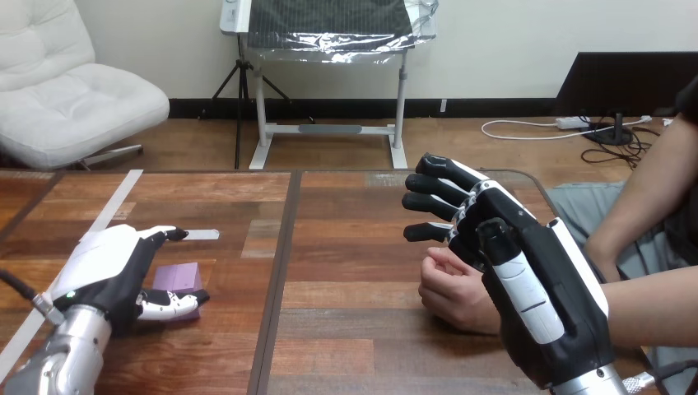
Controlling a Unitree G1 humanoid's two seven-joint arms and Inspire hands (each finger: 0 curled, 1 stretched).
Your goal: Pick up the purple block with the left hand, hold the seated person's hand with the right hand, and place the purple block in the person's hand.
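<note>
Nearest, the right hand (535, 284) hung over the counter (346, 329), fingers a little bent and slightly apart, pointing left and curled round nothing. Just beside its palm the person's hand (454, 290) rested on the counter, loosely closed; whether the two touched I could not tell. At the left, the left hand (107, 267) was spread, its thumb and fingers on either side of the purple block (180, 278), which lay flat on the counter.
</note>
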